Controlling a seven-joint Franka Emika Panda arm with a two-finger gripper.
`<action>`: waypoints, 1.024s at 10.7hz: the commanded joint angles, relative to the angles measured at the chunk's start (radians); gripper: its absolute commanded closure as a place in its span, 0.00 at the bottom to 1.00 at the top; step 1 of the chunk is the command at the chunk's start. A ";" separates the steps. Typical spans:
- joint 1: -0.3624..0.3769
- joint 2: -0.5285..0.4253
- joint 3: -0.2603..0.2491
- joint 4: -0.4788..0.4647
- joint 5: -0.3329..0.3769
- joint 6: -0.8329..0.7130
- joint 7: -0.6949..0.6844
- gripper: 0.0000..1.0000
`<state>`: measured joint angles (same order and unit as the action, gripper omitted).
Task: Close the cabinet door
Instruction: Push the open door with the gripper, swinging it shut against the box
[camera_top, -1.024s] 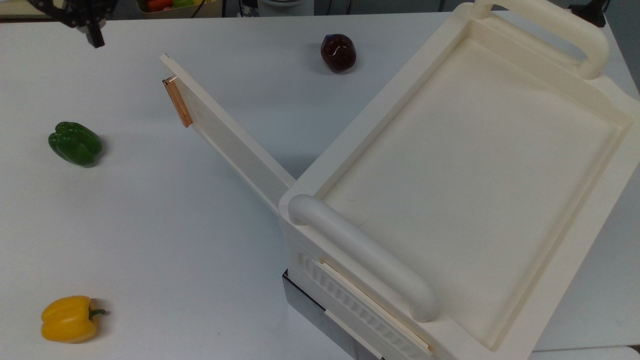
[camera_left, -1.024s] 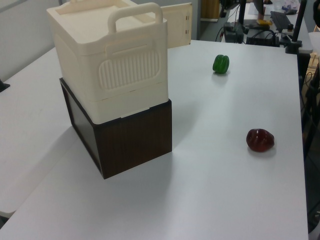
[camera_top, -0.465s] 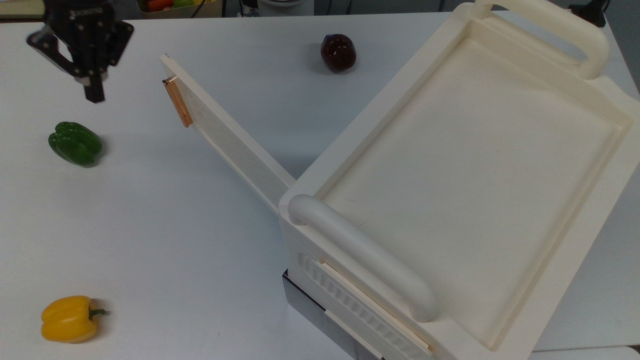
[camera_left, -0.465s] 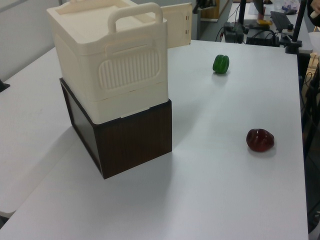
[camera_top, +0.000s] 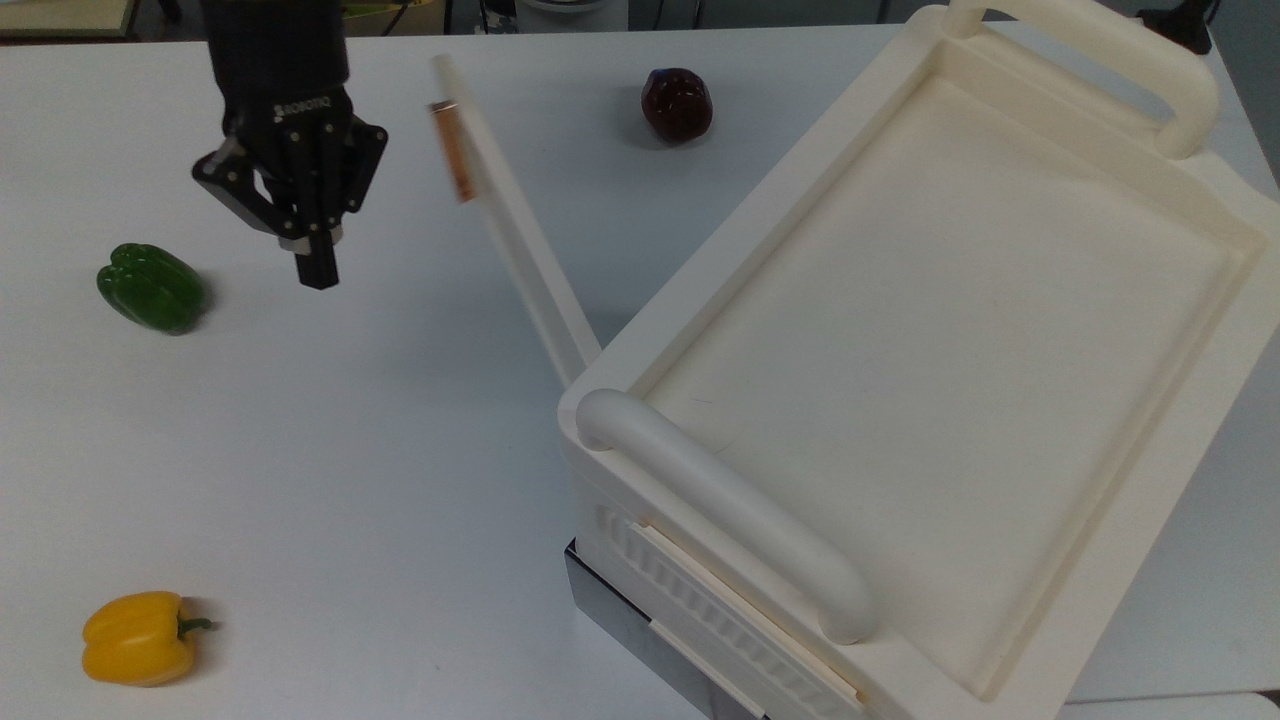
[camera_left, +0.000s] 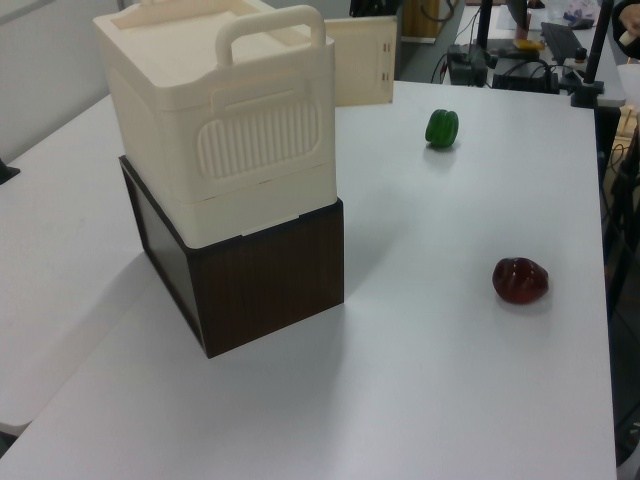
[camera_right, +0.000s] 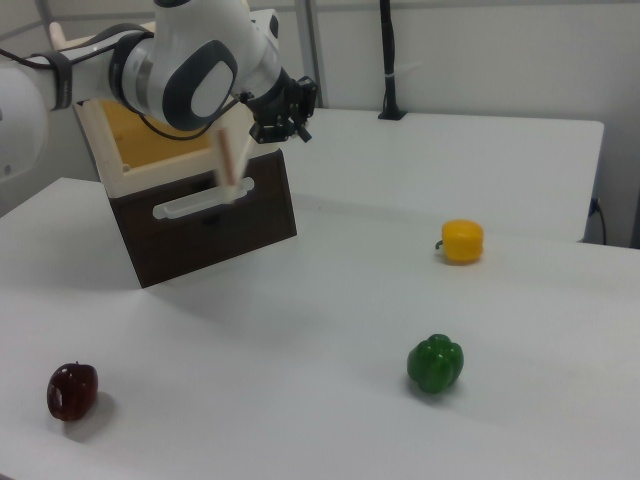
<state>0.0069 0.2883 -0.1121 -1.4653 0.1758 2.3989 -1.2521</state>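
The cabinet (camera_top: 940, 330) is a big cream box with two bar handles, standing on a dark base (camera_left: 250, 285). Its door (camera_top: 520, 240) stands partly open, blurred, with the copper handle (camera_top: 455, 150) near its free edge. In the left view the door (camera_left: 365, 60) sticks out behind the cabinet (camera_left: 220, 110). My gripper (camera_top: 318, 268) hangs shut and empty to the top view's left of the door, on the handle side. In the right view the gripper (camera_right: 296, 128) is right beside the door (camera_right: 228, 155); I cannot make out whether they touch.
A green pepper (camera_top: 150, 286) lies to the top view's left of the gripper, a yellow pepper (camera_top: 138, 638) at the lower left, and a dark red apple (camera_top: 677, 104) beyond the door. The white table (camera_top: 350, 480) is bare between them.
My gripper has come down and rightward from the top view's upper left corner to beside the door. The door has swung a good way toward the cabinet.
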 joint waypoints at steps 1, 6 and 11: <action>0.018 -0.014 0.017 -0.013 0.056 -0.001 -0.016 1.00; 0.129 -0.037 0.025 -0.004 0.099 -0.170 0.167 1.00; 0.237 -0.024 0.023 -0.004 0.094 -0.170 0.270 1.00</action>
<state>0.2088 0.2751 -0.0770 -1.4577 0.2620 2.2491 -1.0248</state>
